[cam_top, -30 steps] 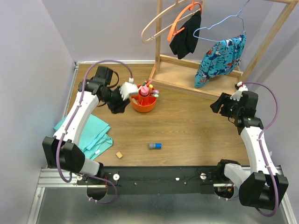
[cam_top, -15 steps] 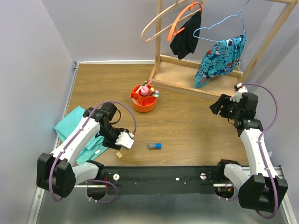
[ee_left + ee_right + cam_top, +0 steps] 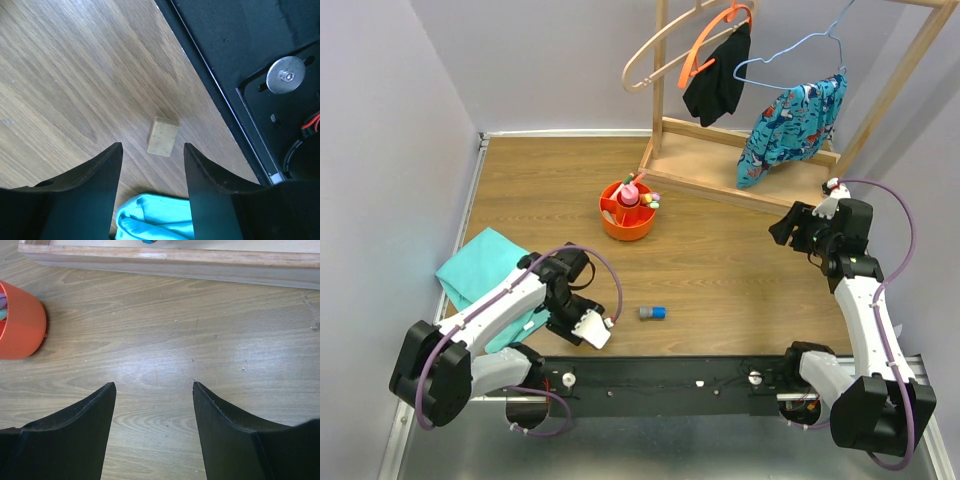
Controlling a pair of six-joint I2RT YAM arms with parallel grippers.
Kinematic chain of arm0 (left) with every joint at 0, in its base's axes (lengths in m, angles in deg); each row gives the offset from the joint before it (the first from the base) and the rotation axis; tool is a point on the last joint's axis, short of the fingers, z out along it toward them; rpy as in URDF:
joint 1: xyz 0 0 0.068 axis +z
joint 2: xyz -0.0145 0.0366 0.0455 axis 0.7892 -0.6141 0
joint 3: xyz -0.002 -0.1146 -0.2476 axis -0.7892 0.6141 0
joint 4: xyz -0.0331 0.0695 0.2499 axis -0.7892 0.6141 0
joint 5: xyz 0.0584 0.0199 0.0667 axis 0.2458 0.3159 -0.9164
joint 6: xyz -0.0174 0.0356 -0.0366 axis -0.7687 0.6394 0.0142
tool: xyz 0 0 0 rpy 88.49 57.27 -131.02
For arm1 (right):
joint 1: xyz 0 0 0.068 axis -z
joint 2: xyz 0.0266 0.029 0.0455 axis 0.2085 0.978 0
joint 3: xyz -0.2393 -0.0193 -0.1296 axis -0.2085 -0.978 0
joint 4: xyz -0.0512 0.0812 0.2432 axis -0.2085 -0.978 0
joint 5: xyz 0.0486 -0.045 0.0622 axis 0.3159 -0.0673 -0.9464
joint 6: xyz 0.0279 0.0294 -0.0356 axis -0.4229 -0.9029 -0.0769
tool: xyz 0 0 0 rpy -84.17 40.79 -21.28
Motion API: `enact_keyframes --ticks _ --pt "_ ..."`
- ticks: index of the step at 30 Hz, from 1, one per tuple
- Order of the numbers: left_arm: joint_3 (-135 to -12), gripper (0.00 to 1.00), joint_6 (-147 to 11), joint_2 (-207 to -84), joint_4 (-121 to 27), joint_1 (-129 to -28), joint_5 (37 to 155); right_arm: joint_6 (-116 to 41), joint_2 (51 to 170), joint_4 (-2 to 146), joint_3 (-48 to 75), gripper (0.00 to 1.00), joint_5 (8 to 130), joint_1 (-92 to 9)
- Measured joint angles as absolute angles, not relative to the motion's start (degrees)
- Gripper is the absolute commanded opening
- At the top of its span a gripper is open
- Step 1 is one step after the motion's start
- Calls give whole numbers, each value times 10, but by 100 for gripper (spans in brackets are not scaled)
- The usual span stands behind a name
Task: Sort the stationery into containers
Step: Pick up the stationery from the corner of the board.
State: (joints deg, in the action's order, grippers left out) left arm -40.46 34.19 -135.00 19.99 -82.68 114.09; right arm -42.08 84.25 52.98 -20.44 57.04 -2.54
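The orange organiser (image 3: 623,229) stands at the back middle of the table and holds a pink tube and several markers (image 3: 636,194); its wall also shows in the right wrist view (image 3: 20,322). A small blue-grey piece (image 3: 652,313) lies at the front middle. The tan cube (image 3: 163,136) lies on the wood just beyond my left gripper (image 3: 152,144), which is open and empty above it. In the top view the left gripper (image 3: 576,328) covers the cube. My right gripper (image 3: 782,228) is open and empty over bare wood (image 3: 154,385), far right.
The teal cloth (image 3: 480,272) lies at the front left, its edge under the left fingers (image 3: 155,220). The black base rail (image 3: 700,375) runs along the near edge, close to the cube (image 3: 240,45). The wooden clothes rack base (image 3: 740,165) stands behind the organiser.
My left arm has swung from the organiser back to the near edge and now hangs over the tan cube. The right arm has not moved.
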Motion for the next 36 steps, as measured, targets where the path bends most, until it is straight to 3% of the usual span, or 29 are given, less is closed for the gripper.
enact_keyframes --ticks 17,26,36 --pt "-351 55 328 -1359 125 -846 1099 -421 849 530 -204 71 570 -25" --pt "-340 38 318 -1366 99 -848 1096 -421 858 530 -204 71 571 -25" --pt "-399 37 293 -1349 150 -849 1111 -421 861 530 -204 71 571 -25"
